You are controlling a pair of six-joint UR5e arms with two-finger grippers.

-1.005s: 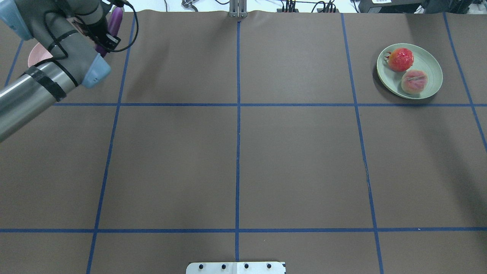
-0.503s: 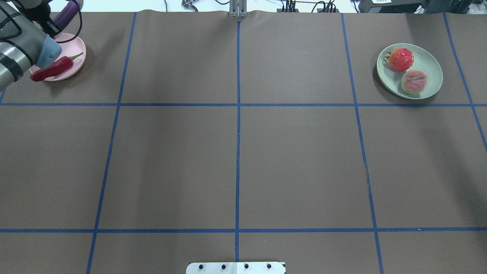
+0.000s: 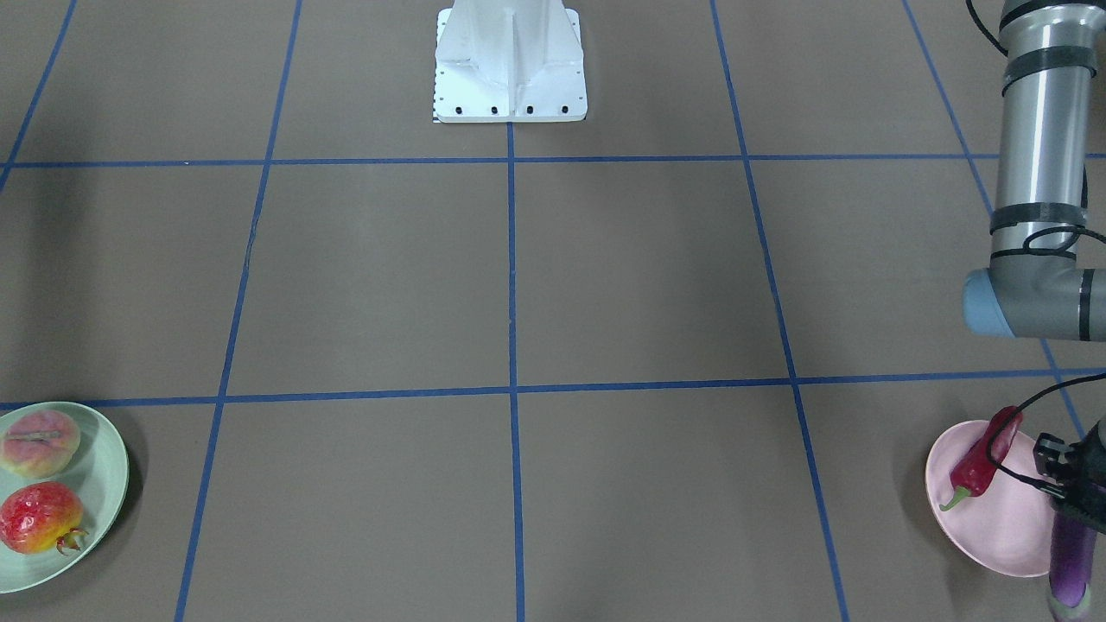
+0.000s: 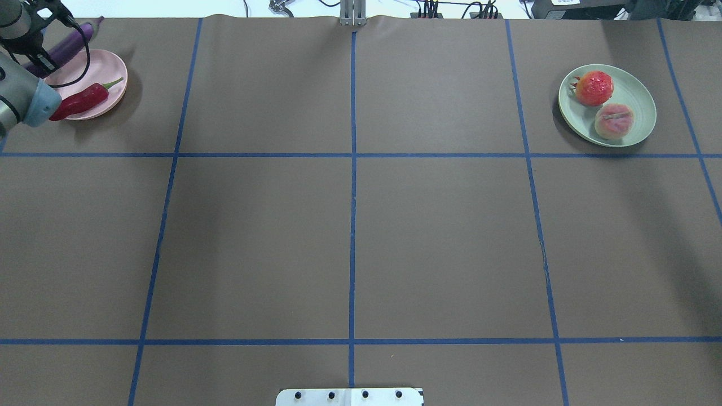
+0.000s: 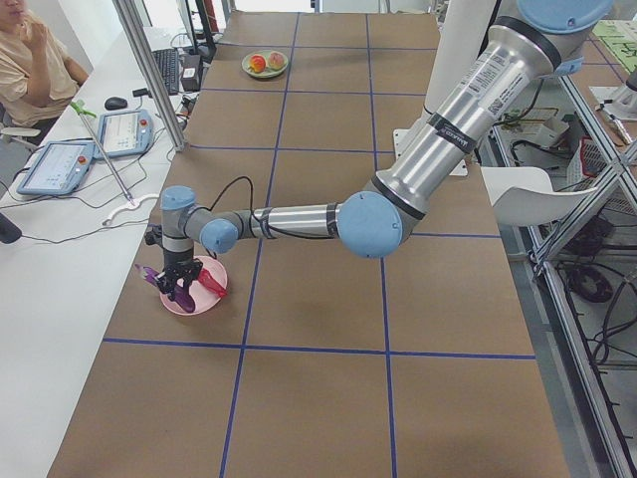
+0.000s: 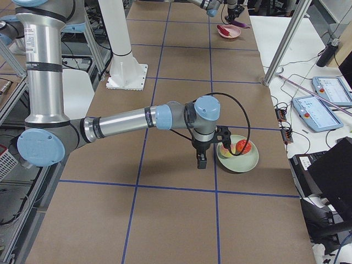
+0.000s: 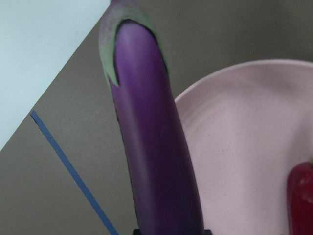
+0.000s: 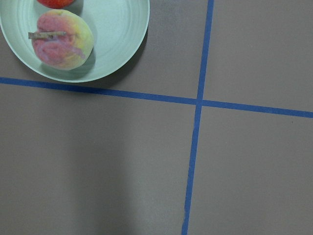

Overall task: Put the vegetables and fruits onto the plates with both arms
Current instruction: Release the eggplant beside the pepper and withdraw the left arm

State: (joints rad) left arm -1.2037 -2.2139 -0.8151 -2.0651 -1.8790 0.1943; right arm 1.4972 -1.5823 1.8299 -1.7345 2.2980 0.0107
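Eggplant point(image 7: 151, 147) is clamped at its blunt end in my left gripper point(image 3: 1076, 505). It sits low over the pink plate point(image 3: 994, 536), and its calyx tip reaches past the rim on the side away from my base. I judge this low hold lets it settle beside the chili point(image 3: 981, 462) lying on the pink plate. Peach point(image 8: 61, 39) and pomegranate point(image 4: 593, 88) rest on the green plate point(image 4: 640, 98), well apart from the pink plate. My right gripper point(image 6: 202, 159) hovers just beside them; its fingers are parted.
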